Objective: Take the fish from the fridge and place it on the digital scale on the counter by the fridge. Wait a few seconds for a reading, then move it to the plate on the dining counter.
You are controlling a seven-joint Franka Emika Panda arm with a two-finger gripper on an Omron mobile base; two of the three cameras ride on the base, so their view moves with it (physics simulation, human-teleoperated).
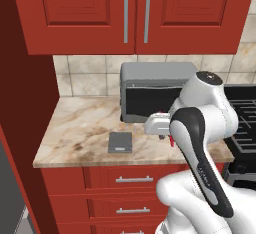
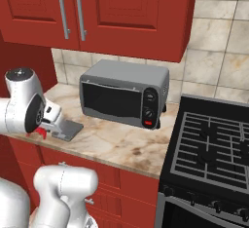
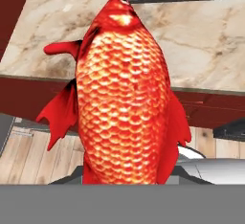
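**Fish gripped over the counter's near edge**

The gripper (image 1: 165, 137) is clamping its widely parted jaws on the fish (image 3: 125, 98), which is hanging red-orange between them, head pointing away from the hand. It is hovering above the counter (image 1: 80, 128), to the right of the digital scale (image 1: 120, 142) and not touching it. The toaster oven (image 2: 124, 93) is sitting further back against the tiled wall, left of the stove (image 2: 214, 144).
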